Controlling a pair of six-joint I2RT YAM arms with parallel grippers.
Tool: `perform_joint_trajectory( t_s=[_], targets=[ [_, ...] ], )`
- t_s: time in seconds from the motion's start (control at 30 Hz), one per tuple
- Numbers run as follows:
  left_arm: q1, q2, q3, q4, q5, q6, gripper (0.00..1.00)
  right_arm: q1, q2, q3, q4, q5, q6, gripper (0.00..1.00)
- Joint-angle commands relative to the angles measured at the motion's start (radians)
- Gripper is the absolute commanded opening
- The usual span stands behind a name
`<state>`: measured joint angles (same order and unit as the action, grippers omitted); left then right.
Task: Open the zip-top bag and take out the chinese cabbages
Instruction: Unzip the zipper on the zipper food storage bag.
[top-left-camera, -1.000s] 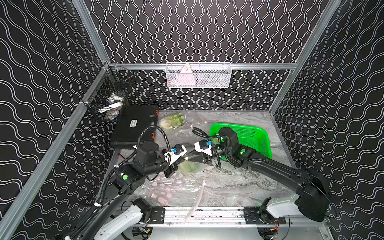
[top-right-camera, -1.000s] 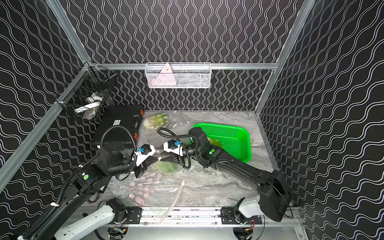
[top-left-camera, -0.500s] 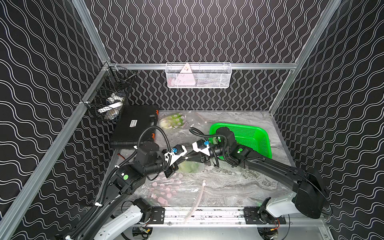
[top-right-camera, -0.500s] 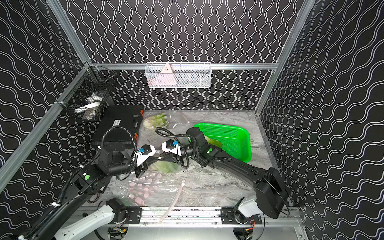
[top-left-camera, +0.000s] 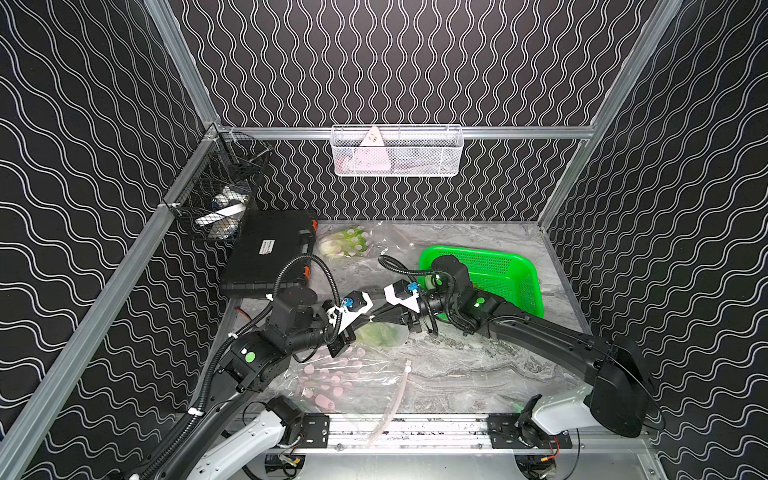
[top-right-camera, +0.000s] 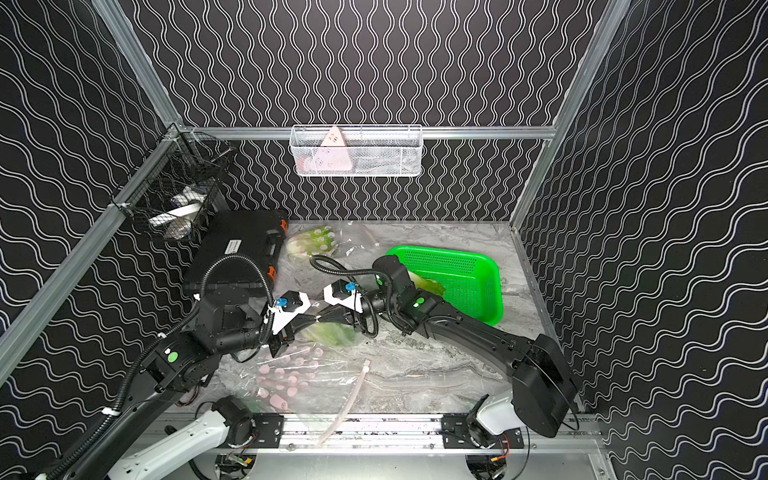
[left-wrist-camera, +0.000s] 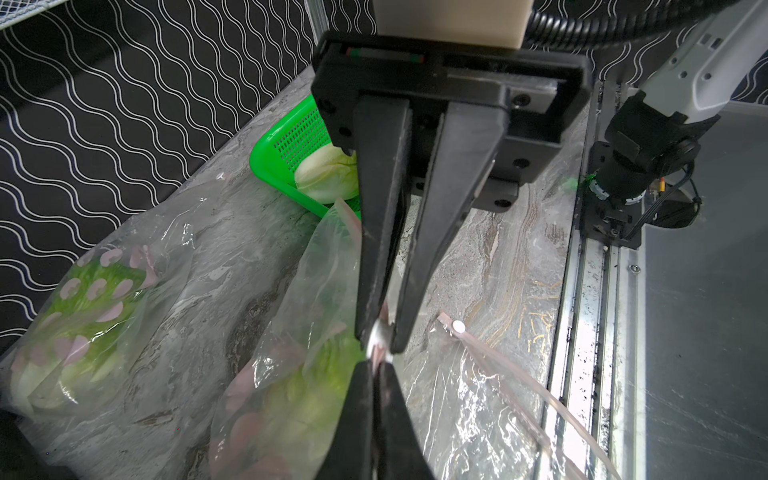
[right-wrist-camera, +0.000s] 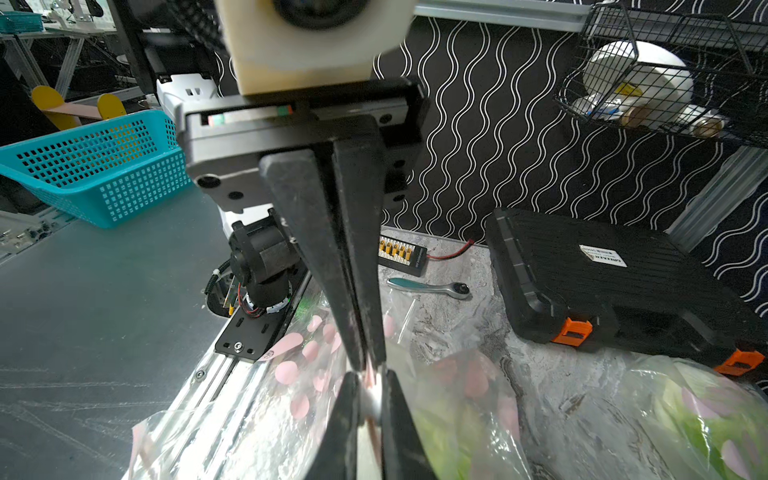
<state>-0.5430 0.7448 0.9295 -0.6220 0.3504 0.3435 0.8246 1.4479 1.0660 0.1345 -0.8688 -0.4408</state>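
Observation:
A clear zip-top bag (top-left-camera: 380, 337) with pink spots hangs between my two grippers, low over the table's middle. One of the chinese cabbages (left-wrist-camera: 316, 374) shows light green inside it. My left gripper (left-wrist-camera: 376, 368) is shut on the bag's top edge. My right gripper (right-wrist-camera: 370, 384) meets it tip to tip and is shut on the same edge, with a whitish strip pinched between its fingers. In both top views the two grippers touch noses (top-left-camera: 371, 320) (top-right-camera: 318, 319) just above the bagged cabbage. Another cabbage (left-wrist-camera: 328, 176) lies bare in the green basket (top-left-camera: 503, 274).
A second spotted bag holding a cabbage (top-left-camera: 345, 245) lies at the back beside a black case (top-left-camera: 270, 249). A flat spotted bag (top-left-camera: 332, 374) lies by the front rail. A ratchet wrench (right-wrist-camera: 428, 286) rests near the left arm's base. Wire baskets hang on the walls.
My right gripper has edged left to meet the left one, and its jaws have closed on the bag's top edge. The left arm has held still.

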Motion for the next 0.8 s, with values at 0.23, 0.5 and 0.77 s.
perform_joint_trajectory(
  t_s=[0.23, 0.5, 0.77],
  targets=[
    [0.0, -0.018, -0.011, 0.038, -0.02, 0.024, 0.0, 0.005, -0.007, -0.021, 0.003, 0.014, -0.004, 0.0],
    [-0.001, -0.043, 0.003, 0.015, -0.098, 0.049, 0.0, 0.004, -0.015, -0.031, -0.064, 0.08, -0.065, 0.0],
    [0.0, -0.11, -0.022, 0.067, -0.316, 0.044, 0.0, 0.002, -0.011, -0.05, -0.114, 0.157, -0.118, 0.0]
  ],
)
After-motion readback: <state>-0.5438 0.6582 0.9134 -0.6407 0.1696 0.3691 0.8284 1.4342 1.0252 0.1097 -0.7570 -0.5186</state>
